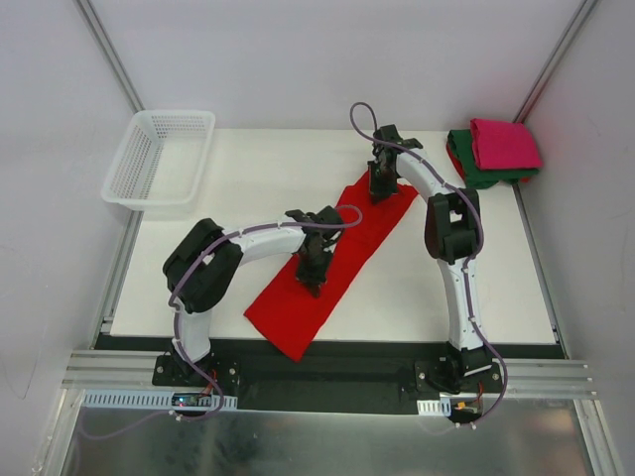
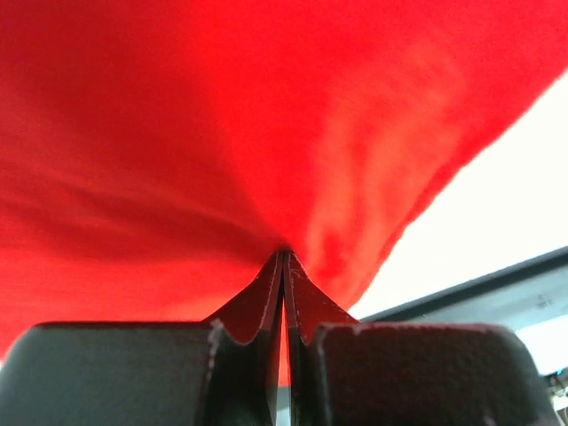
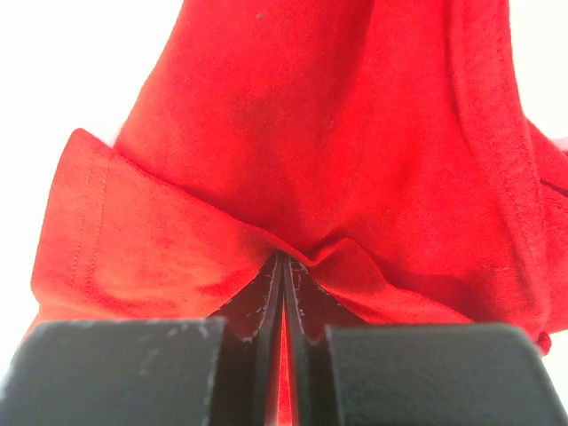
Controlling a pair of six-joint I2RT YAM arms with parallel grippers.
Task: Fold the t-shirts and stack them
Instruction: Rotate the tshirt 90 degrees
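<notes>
A bright red t-shirt lies as a long diagonal strip across the middle of the white table, from near left to far right. My left gripper is shut on the red t-shirt near the strip's middle. At the strip's far end my right gripper is shut on the red t-shirt; a hemmed edge shows beside its jaws. A folded magenta-pink t-shirt rests on a folded dark green t-shirt at the table's far right corner.
A white mesh basket stands at the far left corner of the table. The table's dark front edge shows in the left wrist view. Grey walls close in on both sides.
</notes>
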